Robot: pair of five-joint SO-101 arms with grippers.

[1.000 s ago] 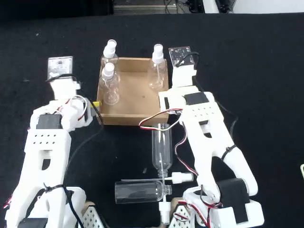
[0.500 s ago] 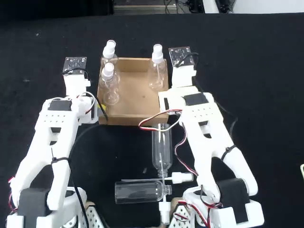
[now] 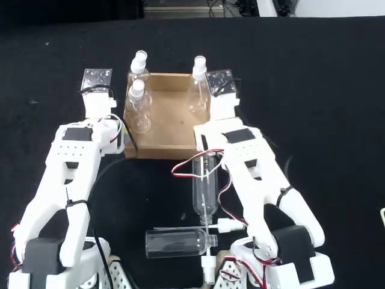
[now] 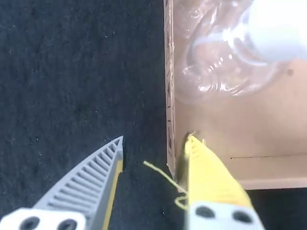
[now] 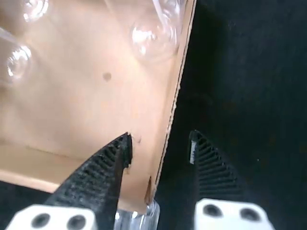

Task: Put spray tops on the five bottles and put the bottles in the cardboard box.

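The cardboard box (image 3: 171, 150) sits mid-table with three capped bottles standing in it: two on the left (image 3: 139, 107) (image 3: 139, 65), one at the far right (image 3: 199, 87). Two uncapped bottles lie on the cloth in front, one lengthwise (image 3: 205, 186) and one crosswise (image 3: 179, 243). Loose spray tops (image 3: 230, 225) (image 3: 209, 269) lie beside them. My left gripper (image 4: 153, 143) is open astride the box's left wall (image 4: 169, 96), its yellow finger inside. My right gripper (image 5: 159, 141) is open astride the right wall (image 5: 172, 115), one black finger inside. A bottle (image 4: 225, 57) stands just beyond the left gripper.
Black cloth covers the table (image 3: 325, 90). Red, white and black wires (image 3: 189, 164) from the right arm loop over the lengthwise bottle. There is free room on the cloth far left and far right of the box.
The left arm swung forward to the box's left wall. In the last half second the right arm shifted left, onto the right wall. Bottles and tops lie as before.
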